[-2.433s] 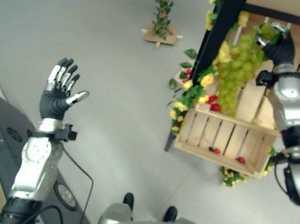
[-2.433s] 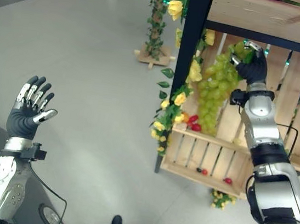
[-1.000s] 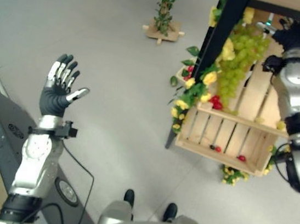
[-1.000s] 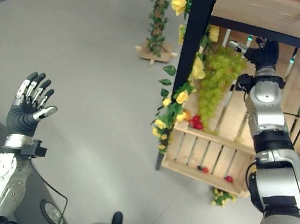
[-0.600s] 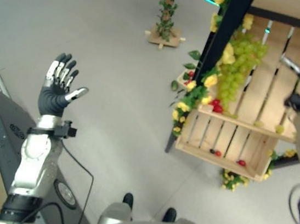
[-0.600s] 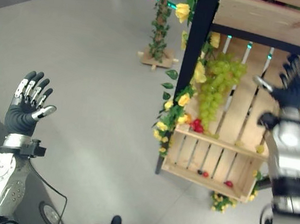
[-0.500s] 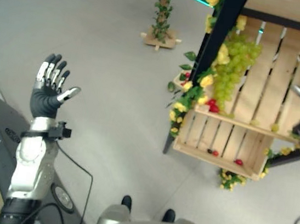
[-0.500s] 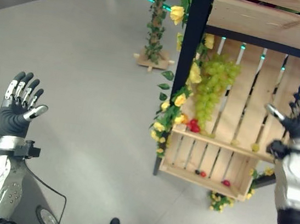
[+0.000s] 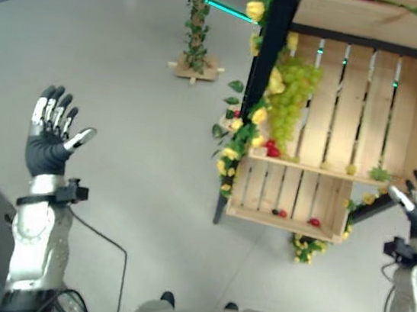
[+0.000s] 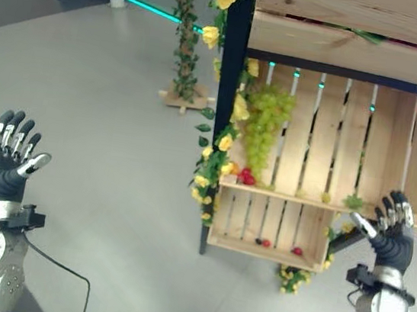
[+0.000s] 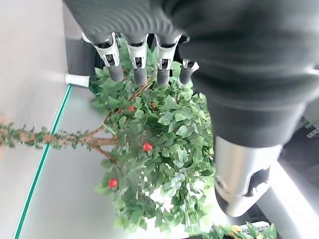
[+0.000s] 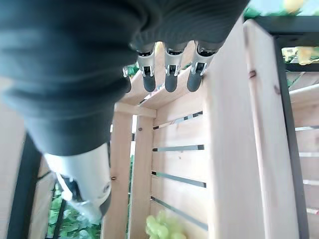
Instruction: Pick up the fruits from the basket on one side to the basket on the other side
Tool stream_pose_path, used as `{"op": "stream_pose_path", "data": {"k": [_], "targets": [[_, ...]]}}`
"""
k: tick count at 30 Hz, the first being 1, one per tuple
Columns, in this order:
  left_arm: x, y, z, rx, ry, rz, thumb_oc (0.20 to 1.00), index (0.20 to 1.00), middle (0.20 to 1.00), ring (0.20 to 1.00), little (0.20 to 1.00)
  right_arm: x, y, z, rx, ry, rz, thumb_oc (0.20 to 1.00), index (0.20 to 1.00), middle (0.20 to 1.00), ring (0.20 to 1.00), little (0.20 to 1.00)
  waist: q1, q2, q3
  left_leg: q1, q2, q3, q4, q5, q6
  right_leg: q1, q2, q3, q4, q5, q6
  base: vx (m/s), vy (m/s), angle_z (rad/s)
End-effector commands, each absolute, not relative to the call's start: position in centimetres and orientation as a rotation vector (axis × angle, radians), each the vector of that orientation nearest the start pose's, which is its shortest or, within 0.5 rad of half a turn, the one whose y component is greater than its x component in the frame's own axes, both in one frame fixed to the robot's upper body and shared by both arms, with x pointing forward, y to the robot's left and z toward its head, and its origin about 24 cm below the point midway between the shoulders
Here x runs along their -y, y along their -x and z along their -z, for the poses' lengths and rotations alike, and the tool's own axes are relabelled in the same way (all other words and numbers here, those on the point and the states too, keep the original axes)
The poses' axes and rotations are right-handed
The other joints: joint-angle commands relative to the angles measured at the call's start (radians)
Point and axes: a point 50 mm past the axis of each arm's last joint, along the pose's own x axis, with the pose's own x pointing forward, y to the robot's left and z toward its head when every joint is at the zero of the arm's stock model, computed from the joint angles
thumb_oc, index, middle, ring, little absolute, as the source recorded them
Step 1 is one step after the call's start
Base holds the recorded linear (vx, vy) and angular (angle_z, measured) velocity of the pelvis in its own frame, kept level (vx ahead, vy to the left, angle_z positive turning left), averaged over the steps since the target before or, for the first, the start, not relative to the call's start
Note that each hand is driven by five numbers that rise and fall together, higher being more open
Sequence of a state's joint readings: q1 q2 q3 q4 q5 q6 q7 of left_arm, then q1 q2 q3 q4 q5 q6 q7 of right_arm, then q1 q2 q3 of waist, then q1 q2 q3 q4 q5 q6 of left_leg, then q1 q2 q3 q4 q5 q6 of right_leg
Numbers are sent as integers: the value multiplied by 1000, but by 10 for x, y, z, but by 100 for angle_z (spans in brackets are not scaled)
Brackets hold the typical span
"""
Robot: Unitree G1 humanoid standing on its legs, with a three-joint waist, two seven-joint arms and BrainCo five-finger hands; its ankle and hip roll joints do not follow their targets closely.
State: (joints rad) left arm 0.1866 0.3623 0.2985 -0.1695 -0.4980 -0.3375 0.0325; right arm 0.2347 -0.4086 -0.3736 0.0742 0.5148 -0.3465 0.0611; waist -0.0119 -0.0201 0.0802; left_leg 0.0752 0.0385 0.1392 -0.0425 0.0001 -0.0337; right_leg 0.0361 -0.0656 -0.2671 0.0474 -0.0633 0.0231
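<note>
The pale slatted wooden crate stands upright on its rack beyond the right hand, just past its straight, released fingers, which hold nothing. A large bunch of green grapes lies inside it, well apart from those fingers; small red fruits lie below the bunch. The left hand is raised far across the grey floor, fingers spread and empty.

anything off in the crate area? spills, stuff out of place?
The wooden crate sits upright on its rack. A bunch of green grapes lies inside it, and small red fruits sit loose on its lower slats. Right hand is open and empty beside it.
</note>
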Motion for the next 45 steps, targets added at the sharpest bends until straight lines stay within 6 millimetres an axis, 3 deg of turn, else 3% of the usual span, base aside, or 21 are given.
{"op": "stream_pose_path", "data": {"k": [1, 10, 14, 18, 19, 20, 23, 24, 26, 27, 28, 29, 32, 38, 45], "targets": [[-293, -192, -129, 519, -59, -298, 1000, 1000, 1000, 1000, 1000, 326, -183, -100, 402, -5, 338, 1000, 1000, 1000, 1000, 1000, -27, -27, -7, -11, 7, 10, 9, -35, -10, 19, -10, -26, 8, -45, 52, -26, 16, -10], [-296, -187, -124, 493, -82, -322, 1000, 1000, 1000, 1000, 1000, 304, -185, -103, 427, -55, 222, 1000, 1000, 1000, 1000, 1000, -38, -20, -20, 2, 5, 25, 0, -37, -7, 17, -10, -11, 11, -37, 56, -14, 15, -7], [-294, -191, -122, 482, -93, -294, 1000, 1000, 1000, 1000, 1000, 284, -195, -115, 446, -56, 34, 1000, 1000, 1000, 1000, 1000, -29, -25, -24, 3, 5, 28, -1, -33, -8, 20, -10, -8, 6, -33, 56, -29, 2, -8], [-291, -196, -116, 442, -95, -241, 1000, 1000, 1000, 1000, 1000, 244, -206, -141, 474, -56, -351, 1000, 1000, 1000, 1000, 1000, -9, -35, -27, 1, 4, 23, -2, -26, -10, 22, -10, -8, -5, -26, 56, -40, -4, -2], [-291, -196, -116, 442, -95, -242, 1000, 1000, 1000, 1000, 1000, 244, -206, -141, 474, -58, -354, 1000, 1000, 1000, 1000, 1000, -10, -34, -27, 1, 4, 23, -2, -26, -10, 22, -10, -8, -5, -26, 56, -22, 2, 5], [-289, -199, -113, 428, -93, -223, 1000, 1000, 1000, 1000, 1000, 224, -211, -151, 500, -75, -498, 1000, 1000, 1000, 1000, 1000, -1, -36, -28, 6, 3, 23, -3, -27, -12, 28, -10, -6, -9, -27, 56, 0, 0, 0], [-287, -201, -113, 426, -95, -210, 1000, 1000, 1000, 1000, 1000, 208, -215, -157, 518, -102, -587, 1000, 1000, 1000, 1000, 1000, 4, -35, -31, 0, 2, 22, -4, -21, -11, 27, -9, -7, -18, -18, 56, -41, 5, -2], [-285, -202, -110, 418, -89, -198, 1000, 1000, 1000, 1000, 1000, 186, -218, -161, 524, -143, -718, 1000, 1000, 1000, 1000, 1000, 14, -36, -34, 0, 0, 21, -8, -18, -10, 28, -9, -5, -26, -12, 57, 0, 0, 0], [-282, -205, -111, 424, -88, -181, 1000, 1000, 1000, 1000, 1000, 165, -219, -167, 530, -138, -847, 1000, 1000, 1000, 1000, 1000, 22, -35, -37, -1, -2, 22, -11, -15, -9, 27, -9, -2, -32, -7, 57, -19, 5, 0], [-282, -205, -111, 425, -88, -183, 1000, 1000, 1000, 1000, 1000, 165, -220, -167, 530, -139, -849, 1000, 1000, 1000, 1000, 1000, 20, -35, -36, 0, -2, 23, -11, -15, -9, 27, -8, -2, -33, -7, 57, 0, 0, 0], [-278, -207, -113, 426, -91, -156, 1000, 1000, 1000, 1000, 1000, 144, -222, -171, 520, -119, -973, 1000, 1000, 1000, 1000, 1000, 31, -36, -37, -1, -4, 23, -10, -12, -9, 29, -8, 1, -36, -3, 57, 0, 0, 0], [-279, -207, -113, 427, -91, -158, 1000, 1000, 1000, 1000, 1000, 144, -222, -171, 521, -118, -975, 1000, 1000, 1000, 1000, 1000, 30, -35, -36, 0, -4, 24, -10, -12, -9, 29, -8, 1, -36, -3, 57, -22, 5, -3], [-271, -213, -115, 438, -83, -108, 1000, 1000, 1000, 1000, 1000, 112, -220, -177, 507, -115, -1171, 1000, 1000, 1000, 1000, 1000, 43, -34, -38, 3, -5, 22, -8, -11, -10, 37, -8, -1, -41, 0, 56, -7, 0, -1], [-264, -214, -120, 459, -74, -72, 1000, 1000, 1000, 1000, 1000, 96, -213, -184, 512, -118, -1295, 1000, 1000, 1000, 1000, 1000, 50, -35, -38, 8, -5, 14, -4, -15, -9, 49, -10, -6, -48, -1, 55, -1, 1, 1], [-263, -215, -121, 463, -71, -66, 1000, 1000, 1000, 1000, 1000, 96, -212, -182, 503, -134, -1306, 1000, 1000, 1000, 1000, 1000, 55, -38, -42, 14, -2, 6, -11, -12, -12, 57, -10, -20, -45, -6, 54, 2, -5, 2]]}}
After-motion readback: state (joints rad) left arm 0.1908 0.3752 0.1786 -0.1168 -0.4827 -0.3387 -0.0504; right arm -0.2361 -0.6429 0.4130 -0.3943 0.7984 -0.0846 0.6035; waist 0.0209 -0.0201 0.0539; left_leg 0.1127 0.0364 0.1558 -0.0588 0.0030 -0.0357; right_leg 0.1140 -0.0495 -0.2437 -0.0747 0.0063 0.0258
